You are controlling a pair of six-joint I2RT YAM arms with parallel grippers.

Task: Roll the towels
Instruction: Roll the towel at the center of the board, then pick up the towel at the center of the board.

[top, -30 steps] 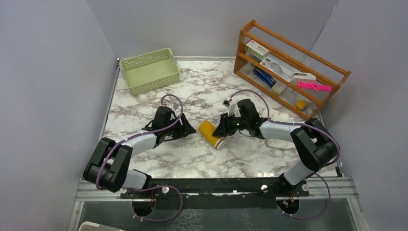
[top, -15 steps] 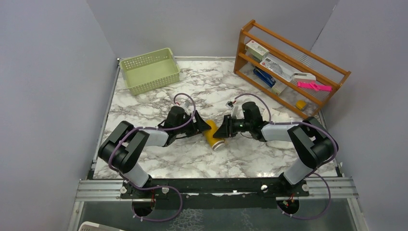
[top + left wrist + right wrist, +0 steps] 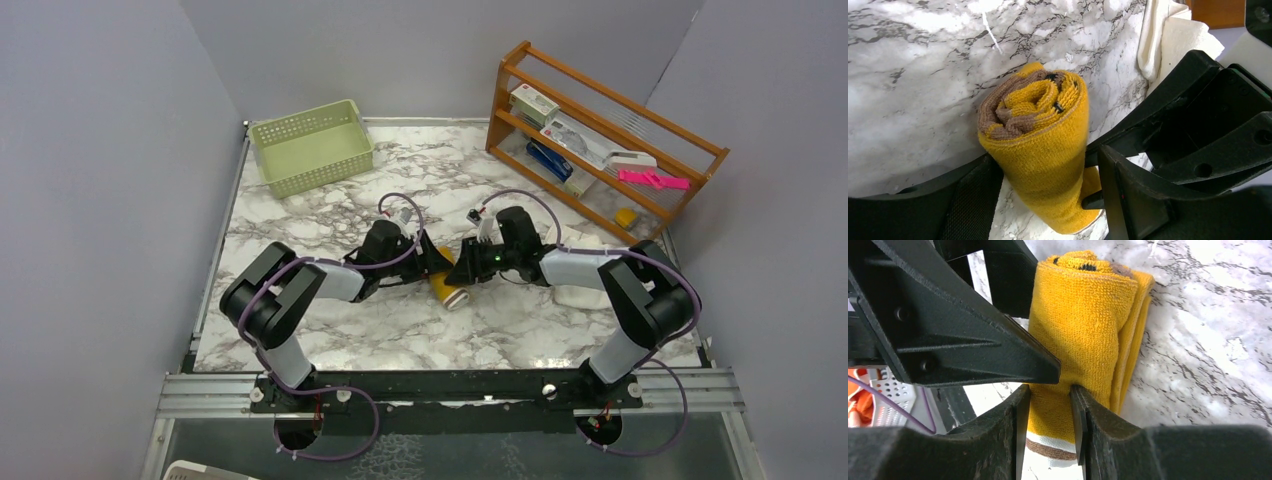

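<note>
Step in hand, as we read it: finishing the first roll. The yellow towel (image 3: 443, 284) is wound into a tight cylinder at the centre of the table (image 3: 330, 320). Its axis runs roughly 11 to 5 o'clock in the top view, with the white-edged end toward 5.

L gripper (image 3: 1045, 165) comes in from 9 o'clock. Its jaws are spread wide and straddle the roll near the spiral end. One finger (image 3: 973, 200) touches the cloth, but we see no squeeze.

R gripper (image 3: 1049, 395) comes in from 3 o'clock. Its jaws are narrow and pinch a fold of the yellow cloth near the striped hem, w/ pads on both sides of the fabric. We can't tell how hard it bites.

The cream towel (image 3: 1168, 45) lies loose at about 3 o'clock, under the R arm and toward the wooden rack (image 3: 600, 140). It is unrolled as far as we can see, so we judge the task approx half done. The green basket (image 3: 310, 147) sits at 11 o'clock, well apart.

Next move, our guess:
- Secure the roll so the loose outer flap doesn't spring open.
- Let go w/o dragging the cloth.
- Back both arms off along 9 and 3 o'clock, since the claws nearly touch each other.
- Go for the cream towel. It needs flattening first, then an edge pinch from both sides.
</note>
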